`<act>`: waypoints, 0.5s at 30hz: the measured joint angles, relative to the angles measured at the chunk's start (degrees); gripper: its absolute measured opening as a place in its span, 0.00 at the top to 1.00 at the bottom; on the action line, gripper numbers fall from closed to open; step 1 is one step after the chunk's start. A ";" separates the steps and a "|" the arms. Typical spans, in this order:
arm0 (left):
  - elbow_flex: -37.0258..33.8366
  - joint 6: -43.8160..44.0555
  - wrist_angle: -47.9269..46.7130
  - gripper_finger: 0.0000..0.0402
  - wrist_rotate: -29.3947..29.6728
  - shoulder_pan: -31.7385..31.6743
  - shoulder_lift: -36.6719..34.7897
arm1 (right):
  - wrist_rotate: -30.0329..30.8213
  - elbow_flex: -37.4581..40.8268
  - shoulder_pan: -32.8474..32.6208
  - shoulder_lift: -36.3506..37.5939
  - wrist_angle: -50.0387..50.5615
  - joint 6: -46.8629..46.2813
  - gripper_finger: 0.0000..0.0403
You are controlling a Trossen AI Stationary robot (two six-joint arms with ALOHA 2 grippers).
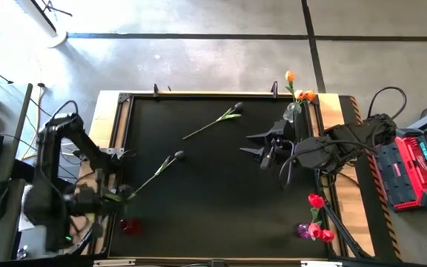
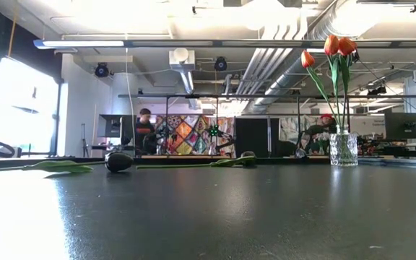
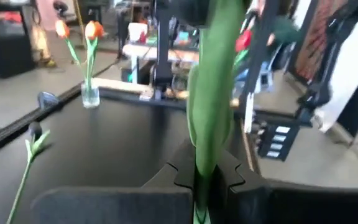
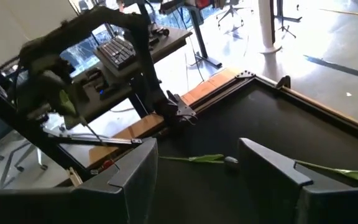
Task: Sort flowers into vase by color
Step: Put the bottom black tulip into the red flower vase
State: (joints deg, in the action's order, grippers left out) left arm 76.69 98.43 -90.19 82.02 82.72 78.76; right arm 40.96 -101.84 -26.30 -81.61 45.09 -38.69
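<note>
My left gripper [image 1: 117, 196] is at the table's near left, shut on a dark-headed flower [image 1: 158, 172]. Its head [image 1: 178, 156] points up. A second dark-headed flower [image 1: 212, 123] lies flat on the far half of the table, and a third left of the middle. A clear vase [image 1: 293, 111] at the far right holds orange flowers [image 2: 336, 47]. A vase [image 1: 304, 230] at the near right holds red flowers [image 1: 316, 201]. My right gripper [image 1: 245, 144] hangs open above the table right of centre, touching nothing. My left gripper pinches the flower's green stem and leaf [image 3: 201, 177] partway up, between its two shut fingers. The fingers come level from the table's left side. The stem runs on down past the fingertips. In the low view the heads on the table are those of the other two flowers.
A small red object [image 1: 130, 226] stands at the near left, just beyond my left gripper. A red and black device [image 1: 415, 167] sits off the table's right edge. The table has a raised frame [image 1: 199, 95]. Its middle and near centre hold nothing.
</note>
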 joint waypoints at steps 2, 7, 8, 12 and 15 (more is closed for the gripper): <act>0.05 -1.75 0.12 1.00 0.30 1.12 -1.99 | 0.25 0.02 0.00 -0.13 -0.02 -0.03 0.48; -2.07 -4.11 -0.01 1.00 1.09 3.84 -6.89 | 0.91 0.02 0.00 -0.47 -0.17 -0.81 0.48; -3.02 -3.37 0.07 1.00 1.54 4.02 -7.69 | 0.92 0.02 0.01 -0.56 -0.17 -1.33 0.48; -9.15 -0.57 2.79 1.00 4.64 5.63 -9.85 | 0.93 0.02 0.00 -0.91 -0.29 -2.60 0.48; -14.59 4.21 6.14 1.00 7.64 7.59 -10.25 | 0.91 0.02 0.00 -1.00 -0.27 -3.77 0.48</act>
State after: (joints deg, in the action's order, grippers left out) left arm 62.10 102.64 -84.05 89.66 90.31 68.51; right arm 41.87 -101.82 -26.30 -82.61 44.82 -42.46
